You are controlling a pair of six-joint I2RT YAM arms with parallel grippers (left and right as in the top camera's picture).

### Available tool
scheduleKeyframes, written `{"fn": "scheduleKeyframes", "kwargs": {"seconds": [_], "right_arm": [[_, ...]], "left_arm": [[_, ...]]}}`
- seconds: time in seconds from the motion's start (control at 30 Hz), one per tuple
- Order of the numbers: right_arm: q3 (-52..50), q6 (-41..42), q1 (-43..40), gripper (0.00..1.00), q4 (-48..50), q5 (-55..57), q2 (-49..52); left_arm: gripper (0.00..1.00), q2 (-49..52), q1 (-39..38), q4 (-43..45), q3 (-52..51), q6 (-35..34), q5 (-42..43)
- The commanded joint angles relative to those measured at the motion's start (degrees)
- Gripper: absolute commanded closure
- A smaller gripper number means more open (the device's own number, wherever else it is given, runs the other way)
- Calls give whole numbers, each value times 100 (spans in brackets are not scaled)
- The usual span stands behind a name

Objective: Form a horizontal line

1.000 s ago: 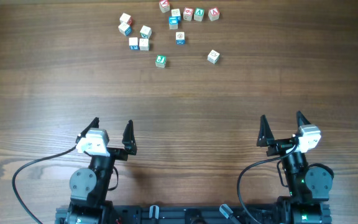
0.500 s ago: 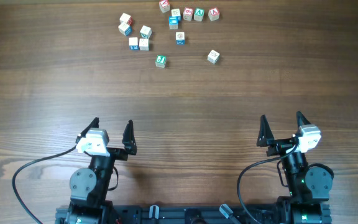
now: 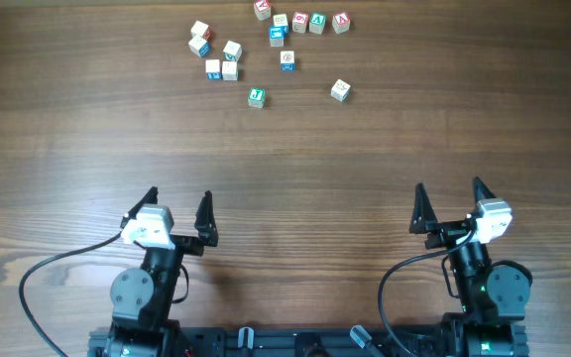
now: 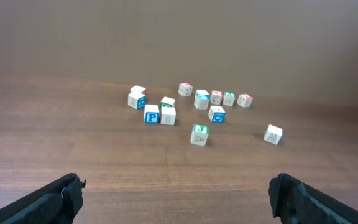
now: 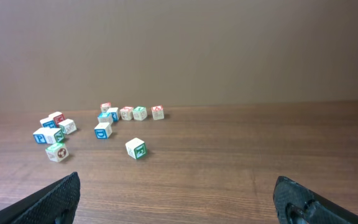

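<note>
Several small wooden letter cubes lie scattered at the far side of the table. A loose row of cubes with red and green faces lies at the far middle, and it also shows in the left wrist view and the right wrist view. A touching line of three pale cubes with green marks is not in view. My left gripper is open and empty near the front edge. My right gripper is open and empty, also near the front, far from all the cubes.
A cluster of cubes with blue and red faces sits at the far left. Single cubes lie apart: a green-faced one, a blue-faced one and a pale one. Bare wood lies between the grippers and the cubes.
</note>
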Motion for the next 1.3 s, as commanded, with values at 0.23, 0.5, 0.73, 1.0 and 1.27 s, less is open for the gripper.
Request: {"fn": "scheduleKeyframes", "kwargs": {"seconds": [0.23, 0.5, 0.73, 1.0, 1.27], "right_arm": [[-4, 98, -39, 0, 17, 98, -57], [-4, 101, -39, 0, 17, 96, -39], [-4, 98, -39, 0, 15, 98, -35], [-4, 101, -39, 0, 15, 98, -35], [-4, 98, -39, 0, 17, 98, -35]], "left_arm": [[0, -42, -42, -48, 223, 109, 352], [0, 452, -42, -417, 1410, 46, 498], [0, 1926, -44, -562, 2660, 46, 868], [0, 4339, -42, -2441, 5532, 160, 855], [0, 6310, -44, -3523, 7868, 286, 841]]}}
